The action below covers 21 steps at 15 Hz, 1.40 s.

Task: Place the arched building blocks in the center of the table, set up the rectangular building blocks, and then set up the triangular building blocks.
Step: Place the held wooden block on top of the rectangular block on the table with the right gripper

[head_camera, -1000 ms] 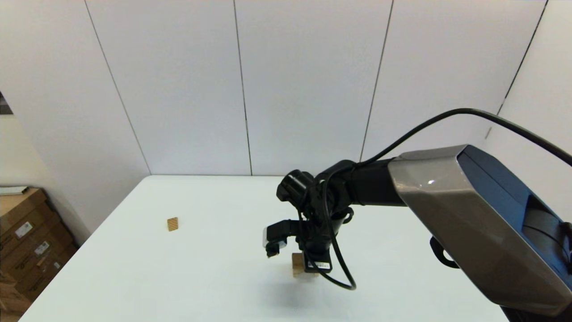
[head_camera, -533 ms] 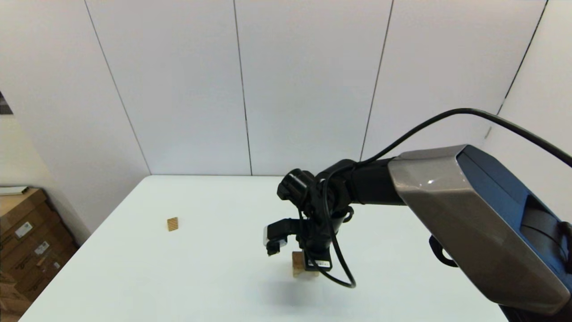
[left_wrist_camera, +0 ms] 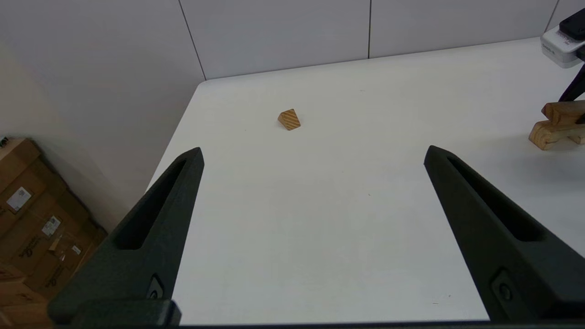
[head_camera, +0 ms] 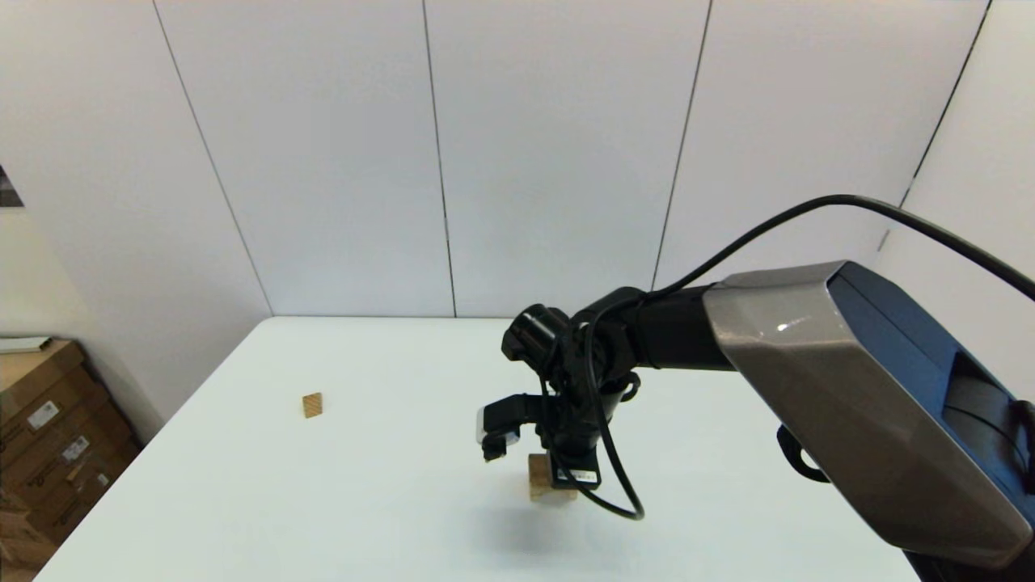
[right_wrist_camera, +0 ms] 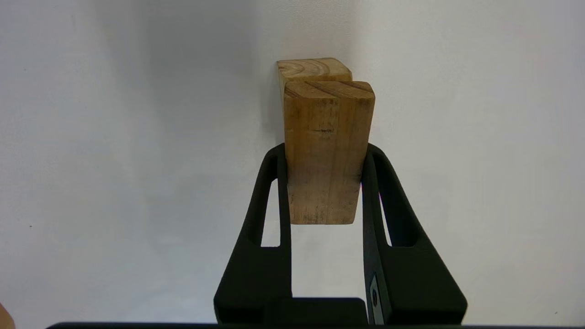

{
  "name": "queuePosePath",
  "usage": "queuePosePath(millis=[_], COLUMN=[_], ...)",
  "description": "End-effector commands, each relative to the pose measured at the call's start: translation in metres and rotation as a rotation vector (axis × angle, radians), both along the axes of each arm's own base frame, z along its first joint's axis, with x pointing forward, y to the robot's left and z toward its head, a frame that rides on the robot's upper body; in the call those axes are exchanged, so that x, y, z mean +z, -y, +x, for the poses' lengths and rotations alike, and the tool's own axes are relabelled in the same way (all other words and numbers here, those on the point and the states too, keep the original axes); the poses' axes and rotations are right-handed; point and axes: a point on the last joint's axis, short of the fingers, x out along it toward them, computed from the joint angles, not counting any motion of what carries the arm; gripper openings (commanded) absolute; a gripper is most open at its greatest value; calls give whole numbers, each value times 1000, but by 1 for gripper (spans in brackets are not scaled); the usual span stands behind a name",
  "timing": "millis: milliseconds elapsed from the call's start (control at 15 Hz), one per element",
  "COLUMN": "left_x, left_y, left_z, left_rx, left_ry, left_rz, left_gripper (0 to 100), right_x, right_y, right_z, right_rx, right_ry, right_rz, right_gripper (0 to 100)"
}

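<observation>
My right gripper (right_wrist_camera: 323, 153) is shut on the rectangular block (right_wrist_camera: 327, 155), a slim tan bar held level between both fingers. Directly beneath it, the arched block (right_wrist_camera: 311, 67) stands on the white table (head_camera: 364, 501) near its middle. From the left wrist view, the bar (left_wrist_camera: 562, 112) lies on or just above the arch (left_wrist_camera: 546, 135); I cannot tell whether they touch. In the head view, the right gripper (head_camera: 556, 478) points down and hides most of the wood. The triangular block (head_camera: 312, 405) lies far left on the table, ahead of my open left gripper (left_wrist_camera: 313, 150).
Cardboard boxes (head_camera: 48, 453) are stacked on the floor beyond the table's left edge. A white panelled wall runs behind the table's far edge. The right arm's black cable (head_camera: 614, 501) loops down beside the blocks.
</observation>
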Motion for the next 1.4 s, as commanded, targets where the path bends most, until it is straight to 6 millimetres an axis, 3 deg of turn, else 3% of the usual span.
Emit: queuePosePath(millis=[67,1400], left_x=[0,0], left_y=[0,0], left_z=[0,0], left_rx=[0,0], left_ry=[-2,-2], left_rz=[0,0], left_gripper=[100,100], right_x=[0,-5], right_y=[-1,1], right_z=[0,5], right_rx=[9,21], right_ry=[0,-2], right_rz=[-1,-9], right_gripper=[0,0])
